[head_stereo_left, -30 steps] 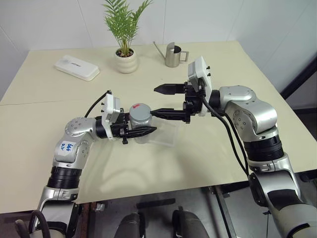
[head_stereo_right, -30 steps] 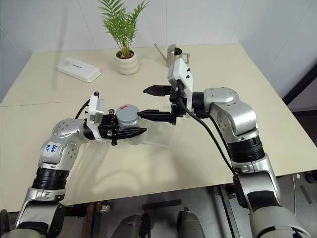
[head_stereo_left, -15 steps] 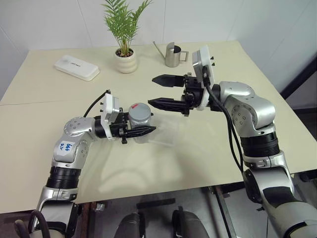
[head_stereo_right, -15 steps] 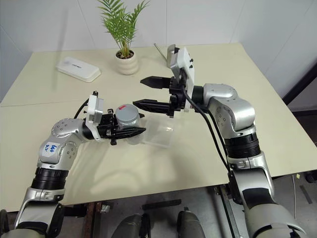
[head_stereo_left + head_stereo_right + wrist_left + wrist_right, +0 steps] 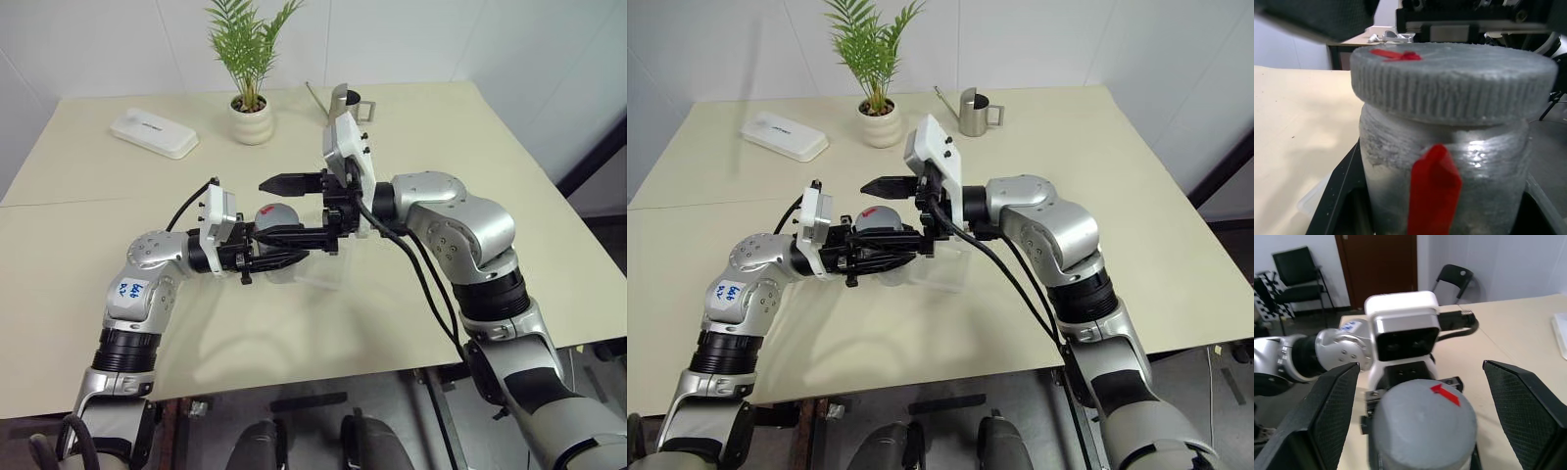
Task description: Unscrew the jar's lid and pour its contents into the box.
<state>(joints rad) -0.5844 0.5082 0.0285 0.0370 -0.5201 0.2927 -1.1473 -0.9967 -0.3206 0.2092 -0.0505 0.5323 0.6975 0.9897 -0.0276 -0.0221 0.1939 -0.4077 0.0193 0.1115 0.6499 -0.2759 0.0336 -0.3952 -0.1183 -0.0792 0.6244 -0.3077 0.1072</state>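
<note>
Ribbed grey lid [image 5: 1454, 88] on frosted jar [image 5: 1444, 181] clamped in left hand [image 5: 277, 258]; right hand [image 5: 284, 209] spread wide around lid.

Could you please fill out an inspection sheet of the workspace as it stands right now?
Surface: cream table, two tops joined at a seam.
Job's things: jar with red streak, held upright; grey lid on it, not yet off; clear box on the table beside the jar.
Clutter: potted plant, steel watering can and flat white case at the far edge.
End effectors: left end effector shut on the jar; right end effector open, fingers either side of the lid, not gripping.
Cables: black cable along the right arm, another at the left wrist.
Surroundings: white walls; chairs and a dark door in the right wrist view.
</note>
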